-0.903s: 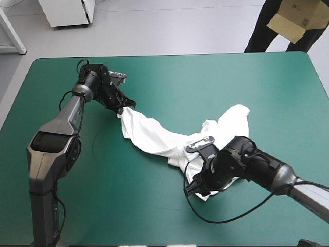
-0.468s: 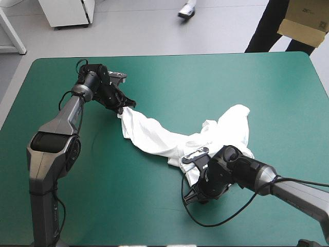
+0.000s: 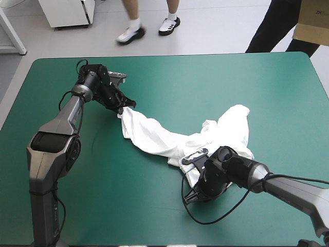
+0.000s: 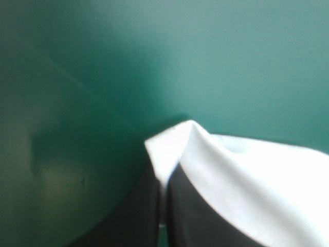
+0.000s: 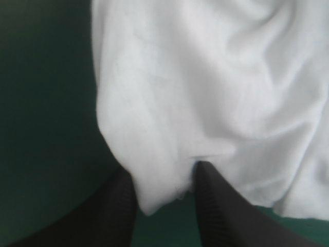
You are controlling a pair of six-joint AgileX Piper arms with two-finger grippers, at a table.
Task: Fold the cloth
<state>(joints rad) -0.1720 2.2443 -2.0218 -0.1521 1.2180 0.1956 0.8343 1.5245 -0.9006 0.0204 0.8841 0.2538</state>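
So, left tool (image 3: 127, 106) is pinching one end of the white T-shirt (image 3: 154, 135) on the teal-green desk (image 3: 205, 82); right tool (image 5: 164, 189) is narrowly parted, a shirt corner in the gap.

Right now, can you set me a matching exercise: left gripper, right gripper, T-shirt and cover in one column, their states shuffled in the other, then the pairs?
1 left gripper
2 right gripper
3 T-shirt
4 cover

A white, crumpled, strung between the two grippers
B open around a shirt edge
C teal-green
D shut on a shirt corner

Pairs: 1-D, 2-B, 3-A, 4-C
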